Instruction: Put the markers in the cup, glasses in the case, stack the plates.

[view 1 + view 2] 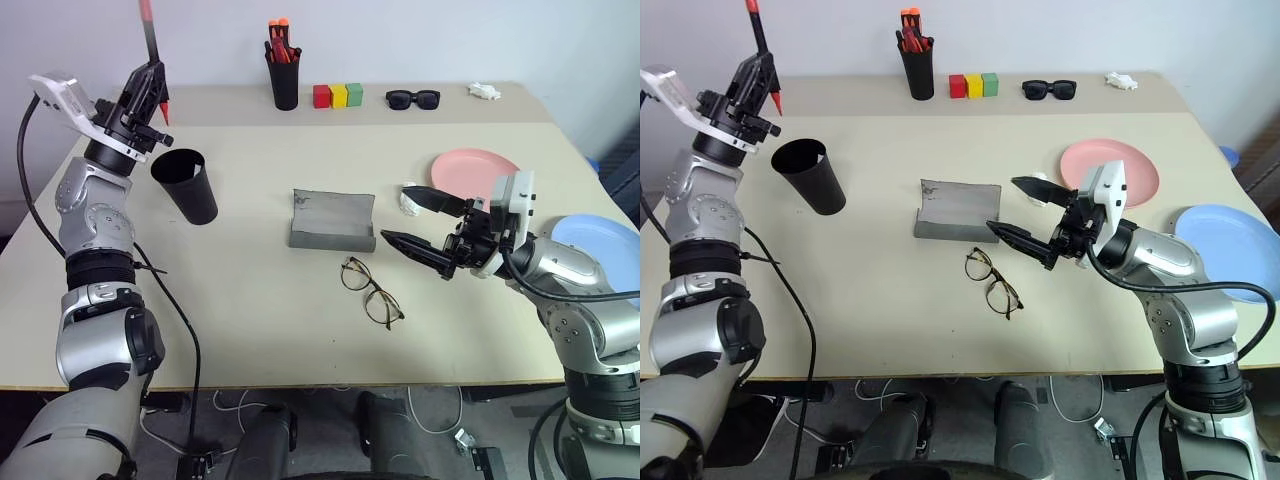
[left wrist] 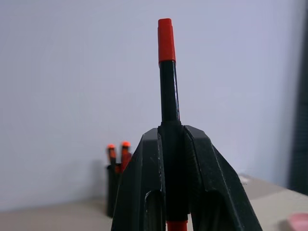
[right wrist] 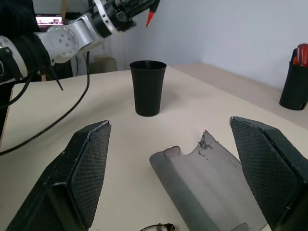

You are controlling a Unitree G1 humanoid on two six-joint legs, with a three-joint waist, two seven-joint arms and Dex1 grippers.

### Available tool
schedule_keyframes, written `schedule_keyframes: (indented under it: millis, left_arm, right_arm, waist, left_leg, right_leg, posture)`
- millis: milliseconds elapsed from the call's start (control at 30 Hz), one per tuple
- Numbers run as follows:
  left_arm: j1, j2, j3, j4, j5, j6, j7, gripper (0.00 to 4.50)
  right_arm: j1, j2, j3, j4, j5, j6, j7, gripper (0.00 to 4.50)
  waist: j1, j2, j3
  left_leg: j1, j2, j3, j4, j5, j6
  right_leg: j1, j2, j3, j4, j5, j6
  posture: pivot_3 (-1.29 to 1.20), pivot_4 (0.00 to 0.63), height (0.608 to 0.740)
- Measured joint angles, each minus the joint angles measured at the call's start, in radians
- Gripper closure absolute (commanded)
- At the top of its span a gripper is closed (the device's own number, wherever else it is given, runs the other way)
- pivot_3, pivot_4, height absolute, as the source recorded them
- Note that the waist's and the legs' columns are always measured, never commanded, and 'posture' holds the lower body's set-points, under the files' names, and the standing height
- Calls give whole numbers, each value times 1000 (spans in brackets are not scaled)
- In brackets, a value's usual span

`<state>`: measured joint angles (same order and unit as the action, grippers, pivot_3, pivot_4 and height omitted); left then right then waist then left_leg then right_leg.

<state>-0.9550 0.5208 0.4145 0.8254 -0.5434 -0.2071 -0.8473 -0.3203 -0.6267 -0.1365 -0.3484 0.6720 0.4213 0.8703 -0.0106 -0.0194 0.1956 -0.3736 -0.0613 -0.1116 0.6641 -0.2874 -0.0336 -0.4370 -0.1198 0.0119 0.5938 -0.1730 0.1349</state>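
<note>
No part of the task looks finished yet, but the first part is in hand. The left gripper (image 1: pixel 148 85) is raised at the far left of the table (image 1: pixel 250 310), and its two fingers are clamped on the marker (image 1: pixel 150 38), which stands almost upright with one red end up and the other red end showing below the fingers. The marker is held above and a little to the left of the cup (image 1: pixel 186 184); it is not inside it. The cup stands upright on the left part of the table, and I cannot see into it well enough to say if it holds anything.

The right gripper (image 1: pixel 420 222) hangs over the table right of the middle, with its fingers wide apart and nothing between them. It points toward the case (image 1: pixel 333 221), which lies open in the middle of the table. The glasses (image 1: pixel 370 289) lie on the table just in front of the case, on the near side, apart from the right gripper and not in the case.

The pink plate (image 1: pixel 475 170) lies on the right side, farther back, and the blue plate (image 1: pixel 600 245) lies at the right edge, partly behind the right arm. They are apart, not stacked.

So I judge that three things are left: to lower the marker into the cup, to put the glasses in the case, and to stack the plates.
</note>
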Motion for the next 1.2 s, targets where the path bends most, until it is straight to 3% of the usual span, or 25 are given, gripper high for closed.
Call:
schedule_keyframes:
  millis: [567,867,1200]
  left_arm:
    - [43,-37,4,225,79,-192,9,4459]
    - [43,-38,10,232,75,-192,-34,77]
    - [50,-44,9,182,67,-157,-84,77]
  right_arm:
    - [9,4,0,0,-1,-1,-1,450]
    - [9,4,0,0,-2,-6,-1,450]
    - [9,4,0,0,-2,-8,0,450]
  waist:
    - [-1,-1,0]
    - [0,-1,0]
    - [0,-1,0]
  left_leg:
    - [0,0,0,0,0,0]
    - [0,0,0,0,0,0]
    - [0,0,0,0,0,0]
  right_leg:
    - [0,0,0,0,0,0]
    - [0,0,0,0,0,0]
    - [1,0,0,0,0,0]
  posture:
    - [0,150,740]
    - [0,150,740]
    - [0,150,740]
